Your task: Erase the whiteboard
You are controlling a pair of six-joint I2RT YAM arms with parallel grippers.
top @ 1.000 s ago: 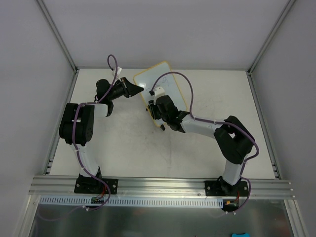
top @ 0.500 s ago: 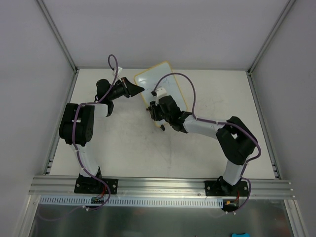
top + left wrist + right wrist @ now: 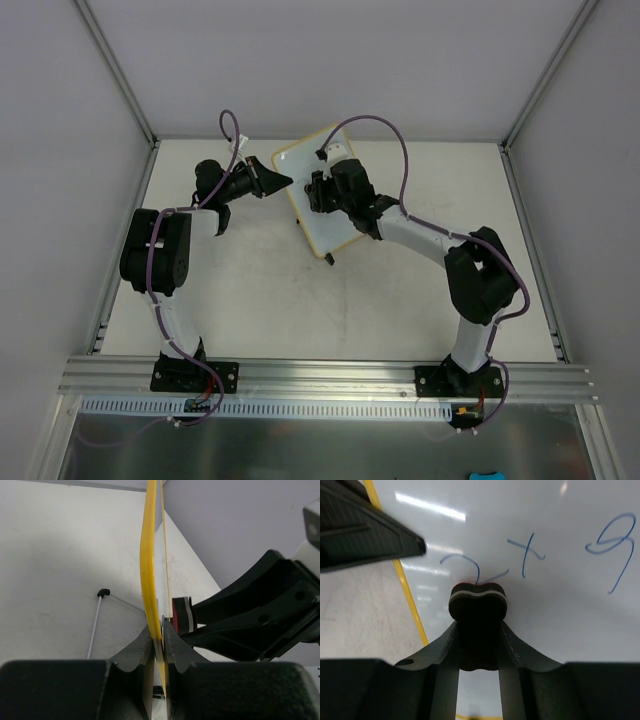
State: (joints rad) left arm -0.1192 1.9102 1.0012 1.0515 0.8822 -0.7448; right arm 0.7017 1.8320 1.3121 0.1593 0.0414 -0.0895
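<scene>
The whiteboard (image 3: 320, 230), white with a thin yellow frame (image 3: 149, 555), stands tilted on edge at the table's far middle. My left gripper (image 3: 284, 181) is shut on its yellow edge (image 3: 161, 630). Blue handwriting (image 3: 525, 555) runs across the board face (image 3: 550, 515). My right gripper (image 3: 478, 625) is shut on a black eraser (image 3: 478, 602), which is pressed against the board just below the leftmost blue mark. From the left wrist, the eraser (image 3: 182, 614) shows touching the board's far face. In the top view the right gripper (image 3: 320, 190) covers the board's upper middle.
A small black foot (image 3: 329, 259) sticks out at the board's near corner. A thin rod with a black tip (image 3: 103, 592) lies on the table behind the board. Grey enclosure walls ring the table, and an aluminium rail (image 3: 330, 375) runs along the near edge.
My right gripper has slid the eraser up the board toward its far end. The board has shifted slightly in the left gripper's hold. The left arm has stayed put.
</scene>
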